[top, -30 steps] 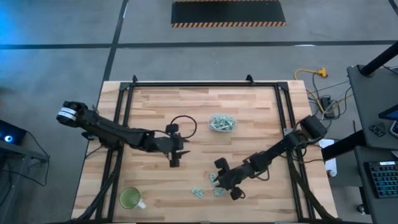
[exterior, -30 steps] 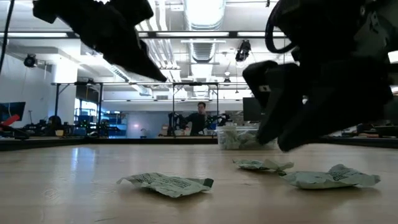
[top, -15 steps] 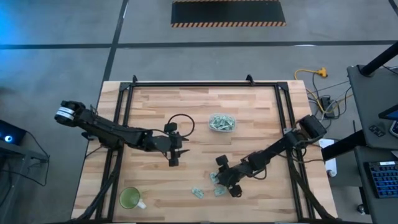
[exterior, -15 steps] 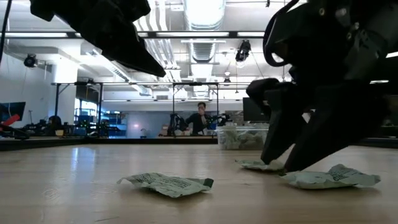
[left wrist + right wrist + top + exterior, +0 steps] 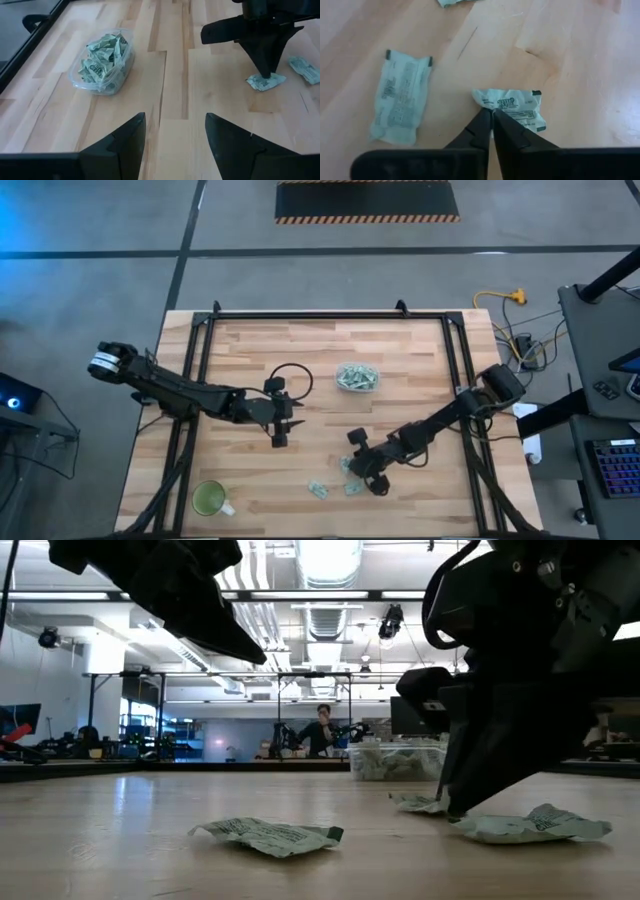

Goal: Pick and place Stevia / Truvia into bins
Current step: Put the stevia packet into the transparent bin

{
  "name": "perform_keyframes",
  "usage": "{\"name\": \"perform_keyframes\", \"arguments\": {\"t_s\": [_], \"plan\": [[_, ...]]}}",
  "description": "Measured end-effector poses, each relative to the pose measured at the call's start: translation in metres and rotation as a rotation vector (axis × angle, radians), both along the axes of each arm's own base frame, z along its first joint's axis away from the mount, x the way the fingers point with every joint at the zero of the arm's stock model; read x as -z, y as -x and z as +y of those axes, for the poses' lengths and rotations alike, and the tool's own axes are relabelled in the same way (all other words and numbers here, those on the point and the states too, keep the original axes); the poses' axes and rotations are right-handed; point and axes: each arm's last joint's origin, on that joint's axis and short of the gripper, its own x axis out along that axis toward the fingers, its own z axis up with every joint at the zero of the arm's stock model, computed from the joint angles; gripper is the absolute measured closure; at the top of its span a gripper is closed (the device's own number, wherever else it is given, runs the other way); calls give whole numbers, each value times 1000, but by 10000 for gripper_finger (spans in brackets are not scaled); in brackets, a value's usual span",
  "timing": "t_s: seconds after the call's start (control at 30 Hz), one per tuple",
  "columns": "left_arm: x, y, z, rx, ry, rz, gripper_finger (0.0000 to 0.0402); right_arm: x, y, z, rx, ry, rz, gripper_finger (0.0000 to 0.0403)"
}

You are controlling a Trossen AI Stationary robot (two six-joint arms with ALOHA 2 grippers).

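Pale green and white Stevia sachets lie flat on the wooden table near its front: one (image 5: 512, 105) at my right gripper's tips, one (image 5: 400, 100) beside it, another (image 5: 318, 490) closer to the front edge. The clear bin (image 5: 357, 377), holding several sachets, stands past the table's middle. My right gripper (image 5: 491, 114) points down at the table, shut on the first sachet. My left gripper (image 5: 175, 135) hangs open above the table's middle, holding nothing. My right gripper pinches the sachet's edge near one corner (image 5: 482, 100) between its two fingertips. The fingers come from above, pointing down with a slight slant. The sachet lies on the table, a little crumpled at the pinched end.
A green cup with a handle (image 5: 210, 498) stands at the front left corner. A black cable loop (image 5: 292, 380) lies left of the bin. A black frame (image 5: 200, 340) runs along the table's left, far and right sides. Bare wood lies between the bin and the loose sachets.
My right gripper has come down onto the table with its fingers apart on either side of the sachet's end, then shut on it. The sachet has shifted a little at that end and stays on the table.
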Motion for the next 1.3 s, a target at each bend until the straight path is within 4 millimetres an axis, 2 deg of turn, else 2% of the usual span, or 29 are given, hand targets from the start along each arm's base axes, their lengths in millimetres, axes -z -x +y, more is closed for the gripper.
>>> {"name": "perform_keyframes", "arguments": {"t_s": [0.17, 0.47, 0.7, 1.0, 1.13, 1.3], "plan": [[0, 0, 0, 2, 0, 4, 212, -11, 5, -6, 53, 88, -15, 394], [2, 1, 0, 8, -8, 10, 212, -64, 26, -27, 287, 348, -123, 394], [3, 1, 0, 4, -2, 13, 212, -90, 33, -59, 486, 481, -192, 394], [5, 2, 0, 5, -1, 19, 212, -78, 24, -127, 656, 508, -56, 394], [5, 2, 0, 5, 0, 18, 212, -73, 19, -151, 662, 414, -17, 394], [5, 2, 0, 6, 0, 19, 212, -65, 13, -172, 630, 274, -2, 394]]}}
